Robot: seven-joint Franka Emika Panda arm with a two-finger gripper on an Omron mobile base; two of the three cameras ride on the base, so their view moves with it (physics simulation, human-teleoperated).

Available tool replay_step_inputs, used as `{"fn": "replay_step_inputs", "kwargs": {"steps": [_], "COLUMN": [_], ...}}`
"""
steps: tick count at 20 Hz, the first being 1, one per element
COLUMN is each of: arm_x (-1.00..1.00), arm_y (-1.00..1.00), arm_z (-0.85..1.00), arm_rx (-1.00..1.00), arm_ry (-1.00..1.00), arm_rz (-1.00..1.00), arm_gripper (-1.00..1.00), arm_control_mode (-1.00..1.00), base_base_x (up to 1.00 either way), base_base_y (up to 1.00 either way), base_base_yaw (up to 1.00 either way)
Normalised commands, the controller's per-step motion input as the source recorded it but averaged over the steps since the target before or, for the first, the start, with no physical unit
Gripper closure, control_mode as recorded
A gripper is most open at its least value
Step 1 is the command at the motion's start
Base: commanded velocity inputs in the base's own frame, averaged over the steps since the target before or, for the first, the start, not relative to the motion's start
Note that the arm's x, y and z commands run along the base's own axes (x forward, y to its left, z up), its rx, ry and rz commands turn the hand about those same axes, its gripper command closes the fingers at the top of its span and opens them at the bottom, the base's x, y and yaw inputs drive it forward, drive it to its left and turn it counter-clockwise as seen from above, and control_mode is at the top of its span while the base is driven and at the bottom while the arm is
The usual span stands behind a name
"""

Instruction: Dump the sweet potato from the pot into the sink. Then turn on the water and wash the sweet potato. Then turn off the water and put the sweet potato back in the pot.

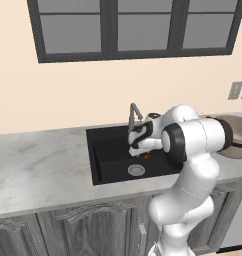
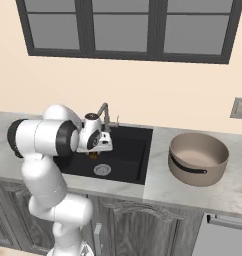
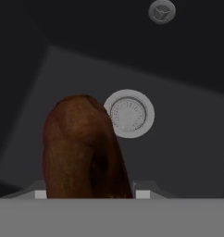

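One sweet potato held by gripper above sink.

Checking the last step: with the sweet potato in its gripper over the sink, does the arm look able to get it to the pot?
Probably yes. The gripper holds the sweet potato above the sink, and the pot stands open and upright on the counter just beside it, nothing between them.
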Motion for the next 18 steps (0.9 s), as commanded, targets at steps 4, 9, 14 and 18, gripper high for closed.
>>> {"fn": "replay_step_inputs", "kwargs": {"steps": [4, 9, 14, 18], "arm_x": [-0.42, -0.46, -0.33, -0.14], "arm_y": [-0.07, -0.3, -0.37, -0.46], "arm_z": [0.39, 0.31, 0.32, 0.33], "arm_rx": [0.0, 0.0, 0.0, 0.0], "arm_ry": [0.0, 0.0, 0.0, 0.01], "arm_rz": [-0.02, -0.05, -0.05, -0.06], "arm_gripper": [1.0, 1.0, 1.0, 1.0], "arm_control_mode": [-1.0, -1.0, -1.0, -1.0], "base_base_x": [0.0, 0.0, 0.0, 0.0], "base_base_y": [0.0, 0.0, 0.0, 0.0], "base_base_yaw": [0.0, 0.0, 0.0, 0.0]}}
